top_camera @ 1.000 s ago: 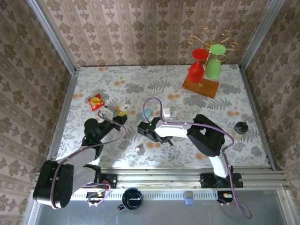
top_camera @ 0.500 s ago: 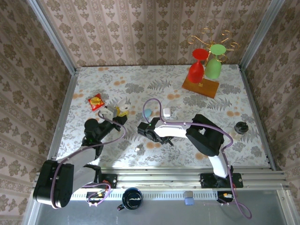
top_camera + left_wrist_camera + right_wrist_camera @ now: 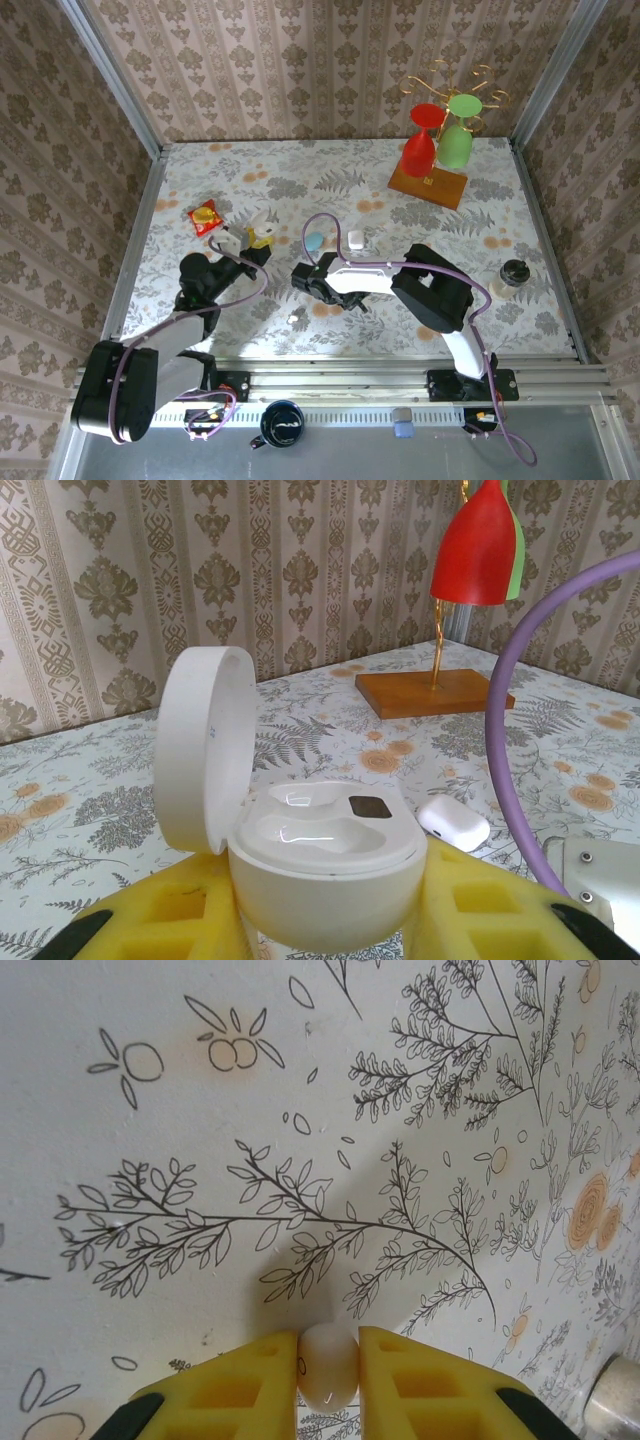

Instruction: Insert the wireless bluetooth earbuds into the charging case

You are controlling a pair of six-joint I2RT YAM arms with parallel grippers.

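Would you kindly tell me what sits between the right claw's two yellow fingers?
A small white earbud, touching both fingers, as the right wrist view shows.

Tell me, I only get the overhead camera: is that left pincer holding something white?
Observer: Yes. The left pincer grips a small glossy white oval charging case, its hinged lid flipped up.
Operator: Anything inside it?
Observer: No, both glossy wells look empty.
Operator: And the right one?
Observer: The right pincer has its yellow fingers closed on a tiny white plastic earbud.
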